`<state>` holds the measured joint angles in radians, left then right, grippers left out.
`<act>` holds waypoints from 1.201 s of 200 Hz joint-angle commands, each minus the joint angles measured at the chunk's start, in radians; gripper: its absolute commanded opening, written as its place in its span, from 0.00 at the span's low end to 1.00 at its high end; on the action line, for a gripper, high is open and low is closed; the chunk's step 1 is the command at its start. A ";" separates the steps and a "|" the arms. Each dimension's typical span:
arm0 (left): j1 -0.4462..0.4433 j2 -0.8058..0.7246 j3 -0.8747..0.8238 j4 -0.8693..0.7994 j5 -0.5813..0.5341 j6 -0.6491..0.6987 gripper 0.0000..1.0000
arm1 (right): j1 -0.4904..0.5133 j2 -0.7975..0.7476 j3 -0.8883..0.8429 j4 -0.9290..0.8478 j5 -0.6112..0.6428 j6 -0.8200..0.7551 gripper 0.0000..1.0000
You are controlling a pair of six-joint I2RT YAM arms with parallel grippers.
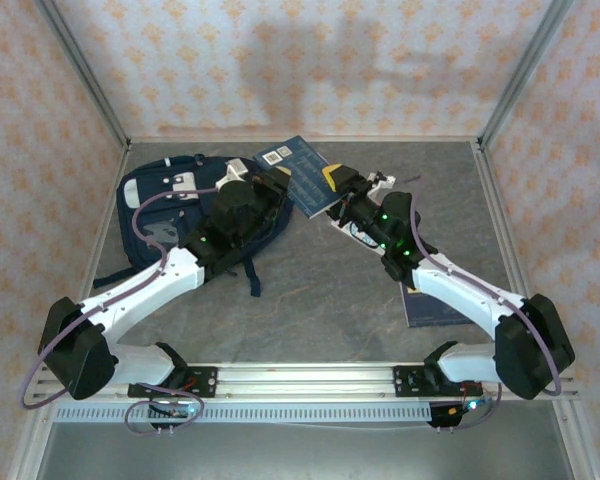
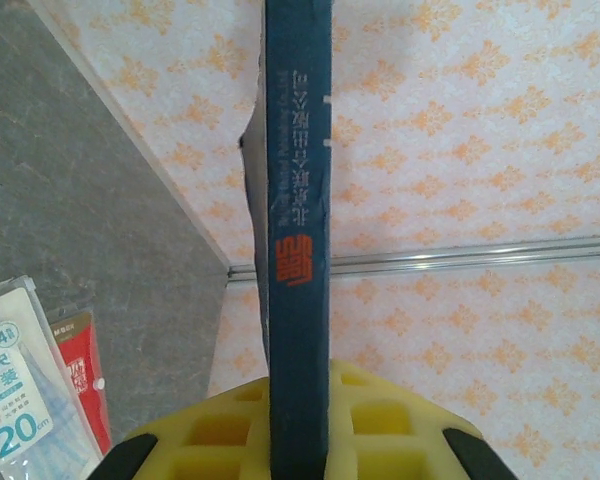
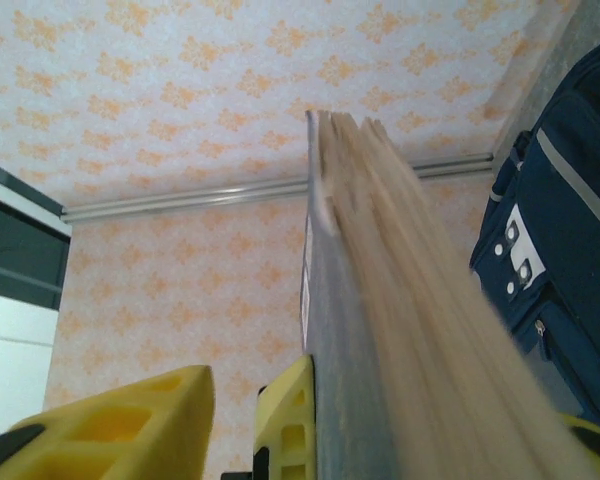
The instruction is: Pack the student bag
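1. Slowly is best, I think: close the right claw on the blue book point(image 1: 302, 170), then let go with the left; the student bag point(image 1: 160, 200) lies at the back left of the table point(image 1: 310, 300), just beside the book. Hold both ends level.
2. Left claw point(image 2: 300, 445) is almost shut, pinching the book's spine.
3. Right claw point(image 3: 440, 440) is about half open, and its pads point(image 3: 285, 405) are not yet closed on the book's page side.

Bright, even light, soft shadows (foreground blurred)
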<state>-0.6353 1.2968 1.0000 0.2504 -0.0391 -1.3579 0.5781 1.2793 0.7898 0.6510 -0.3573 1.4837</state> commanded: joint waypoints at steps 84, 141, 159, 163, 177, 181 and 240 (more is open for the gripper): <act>-0.026 -0.007 0.037 -0.031 0.021 0.024 0.12 | -0.006 -0.067 0.058 -0.155 0.096 -0.145 0.00; 0.087 0.060 0.315 -0.826 -0.009 0.278 0.72 | -0.071 -0.248 -0.006 -0.592 0.050 -0.370 0.00; 0.150 0.147 0.402 -0.999 -0.034 0.345 0.74 | -0.078 -0.294 -0.046 -0.658 0.021 -0.422 0.00; 0.159 0.168 0.419 -1.023 -0.041 0.363 0.74 | -0.078 -0.304 -0.049 -0.678 0.017 -0.435 0.00; 0.181 0.254 0.507 -1.116 -0.090 0.437 0.75 | -0.080 -0.331 -0.048 -0.768 0.017 -0.489 0.00; 0.186 0.286 0.545 -1.152 -0.106 0.457 0.76 | -0.080 -0.337 -0.044 -0.796 0.020 -0.503 0.00; 0.211 0.762 1.094 -1.528 -0.316 0.627 0.80 | -0.084 -0.370 -0.027 -1.004 0.027 -0.578 0.00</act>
<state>-0.4423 1.9408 1.9392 -1.0439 -0.2195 -0.8391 0.5026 0.9447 0.7525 -0.2745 -0.3187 0.9607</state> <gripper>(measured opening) 0.791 0.131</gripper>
